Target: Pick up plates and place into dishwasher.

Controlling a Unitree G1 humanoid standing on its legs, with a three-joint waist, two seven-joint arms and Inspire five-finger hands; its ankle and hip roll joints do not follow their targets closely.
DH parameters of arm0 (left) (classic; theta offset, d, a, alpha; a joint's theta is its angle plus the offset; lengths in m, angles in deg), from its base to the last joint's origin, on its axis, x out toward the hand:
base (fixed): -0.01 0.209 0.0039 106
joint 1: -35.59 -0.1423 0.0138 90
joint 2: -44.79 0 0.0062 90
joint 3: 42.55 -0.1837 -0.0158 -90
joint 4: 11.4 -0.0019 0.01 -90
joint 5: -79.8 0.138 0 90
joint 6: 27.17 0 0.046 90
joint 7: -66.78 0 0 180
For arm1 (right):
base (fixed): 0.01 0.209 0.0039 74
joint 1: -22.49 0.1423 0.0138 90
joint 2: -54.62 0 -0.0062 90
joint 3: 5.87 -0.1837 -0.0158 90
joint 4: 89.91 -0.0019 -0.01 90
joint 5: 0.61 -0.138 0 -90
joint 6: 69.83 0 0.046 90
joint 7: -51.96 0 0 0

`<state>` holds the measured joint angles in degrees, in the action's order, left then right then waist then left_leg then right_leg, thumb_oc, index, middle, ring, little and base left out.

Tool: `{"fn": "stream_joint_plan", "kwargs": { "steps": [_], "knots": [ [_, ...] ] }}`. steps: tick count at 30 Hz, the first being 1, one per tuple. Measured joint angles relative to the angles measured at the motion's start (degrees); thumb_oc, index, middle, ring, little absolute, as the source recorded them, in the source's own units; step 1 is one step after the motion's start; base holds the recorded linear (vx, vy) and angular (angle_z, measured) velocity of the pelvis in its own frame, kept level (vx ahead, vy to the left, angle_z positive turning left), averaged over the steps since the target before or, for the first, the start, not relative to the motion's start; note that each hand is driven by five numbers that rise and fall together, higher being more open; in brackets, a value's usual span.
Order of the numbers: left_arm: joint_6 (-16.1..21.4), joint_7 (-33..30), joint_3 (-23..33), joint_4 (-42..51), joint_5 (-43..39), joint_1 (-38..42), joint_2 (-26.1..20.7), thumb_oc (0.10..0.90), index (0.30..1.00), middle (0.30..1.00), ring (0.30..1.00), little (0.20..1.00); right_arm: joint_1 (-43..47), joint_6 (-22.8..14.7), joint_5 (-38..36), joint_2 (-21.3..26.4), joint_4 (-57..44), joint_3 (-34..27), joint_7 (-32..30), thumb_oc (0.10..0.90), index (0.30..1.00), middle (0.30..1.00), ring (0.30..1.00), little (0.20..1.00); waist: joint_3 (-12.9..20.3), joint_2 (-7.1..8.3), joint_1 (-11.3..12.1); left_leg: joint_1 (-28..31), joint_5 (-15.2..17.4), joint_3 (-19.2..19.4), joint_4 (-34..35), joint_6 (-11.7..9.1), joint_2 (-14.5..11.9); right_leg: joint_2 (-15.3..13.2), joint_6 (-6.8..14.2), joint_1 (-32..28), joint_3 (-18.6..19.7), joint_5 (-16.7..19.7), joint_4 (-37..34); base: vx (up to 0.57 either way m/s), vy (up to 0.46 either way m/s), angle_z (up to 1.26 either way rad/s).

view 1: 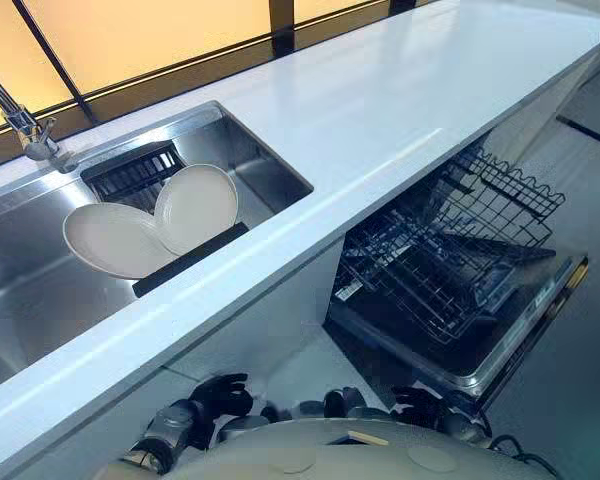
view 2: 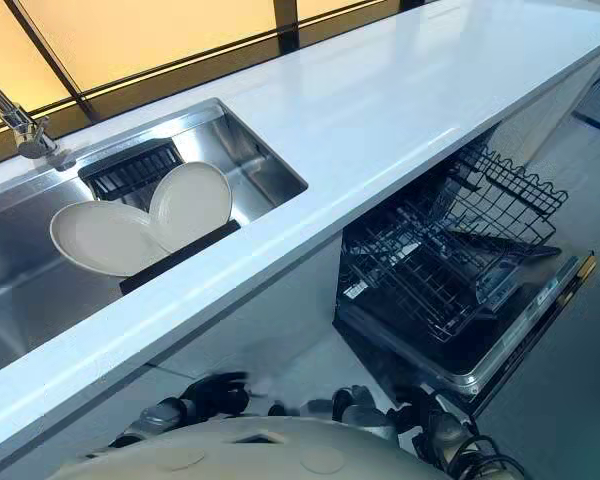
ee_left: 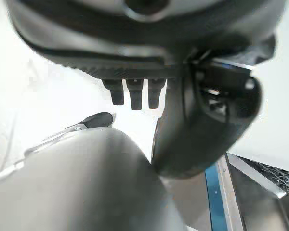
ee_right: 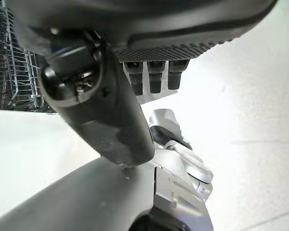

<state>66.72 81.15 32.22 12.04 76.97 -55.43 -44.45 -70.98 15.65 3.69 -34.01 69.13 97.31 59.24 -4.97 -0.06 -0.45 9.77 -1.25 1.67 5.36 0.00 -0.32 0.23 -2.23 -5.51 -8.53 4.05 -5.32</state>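
Two white plates lean on edge in the steel sink (view 1: 271,166): a larger one (view 1: 110,240) to the left and a smaller one (view 1: 198,205) overlapping it, propped against a black rack (view 1: 135,172). At the lower right the dishwasher stands with its door (view 1: 515,340) down and its wire rack (view 1: 450,250) pulled out, nothing in it. My left hand (view 1: 218,394) and right hand (view 1: 420,402) hang low beneath the counter edge, far from the plates. Each is open with relaxed fingers and holds nothing, as the left wrist view (ee_left: 202,125) and right wrist view (ee_right: 106,110) show.
A long white counter (view 1: 400,90) runs from the sink to the far right, above the dishwasher. A chrome faucet (view 1: 25,122) stands behind the sink at the left. Dark window frames line the back.
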Motion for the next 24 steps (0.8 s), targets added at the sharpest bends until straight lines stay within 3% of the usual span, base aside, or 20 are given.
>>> {"fn": "stream_joint_plan", "kwargs": {
  "steps": [14,20,23,24],
  "knots": [
    [-0.18,-1.91,0.11,0.00,0.02,0.07,0.31,0.800,0.900,0.900,0.900,0.900,0.42,0.90,0.65,-0.17,0.01,0.05,-0.63,0.800,0.900,0.900,0.900,0.900,-0.26,0.09,0.17,0.00,-0.02,-0.14,0.00,-0.02,0.02,-0.02,0.01,-0.07,-0.14,-0.01,-0.20,-0.01,-0.039,0.05],
    [-3.91,-1.40,1.75,-0.10,-0.02,1.05,0.87,0.800,0.900,0.900,0.900,0.900,0.82,0.91,2.63,-0.56,0.01,0.09,-2.03,0.800,0.900,0.900,0.900,0.900,-0.48,0.18,0.17,0.01,-0.02,-0.14,0.00,-0.03,0.02,-0.02,0.01,-0.07,-0.15,-0.01,-0.20,0.00,0.000,0.00],
    [-3.31,-2.30,1.42,-0.07,1.70,1.28,0.90,0.800,0.900,0.900,0.900,0.900,0.98,0.92,2.98,-0.56,0.00,0.11,-2.02,0.800,0.900,0.900,0.900,0.900,-0.63,0.17,0.05,0.03,-0.03,-0.06,0.00,-0.03,0.02,-0.02,0.01,-0.05,-0.08,-0.01,-0.20,0.00,0.000,0.00],
    [-0.90,-4.66,0.68,0.04,5.59,1.47,0.90,0.800,0.900,0.900,0.900,0.900,1.24,0.92,3.62,-0.56,-0.01,0.32,-2.02,0.800,0.900,0.900,0.900,0.900,-0.87,0.16,-0.06,0.03,-0.04,0.06,-0.01,-0.05,0.03,-0.01,0.02,0.01,0.00,0.00,-0.20,-0.03,0.026,-0.03]
  ]
}}
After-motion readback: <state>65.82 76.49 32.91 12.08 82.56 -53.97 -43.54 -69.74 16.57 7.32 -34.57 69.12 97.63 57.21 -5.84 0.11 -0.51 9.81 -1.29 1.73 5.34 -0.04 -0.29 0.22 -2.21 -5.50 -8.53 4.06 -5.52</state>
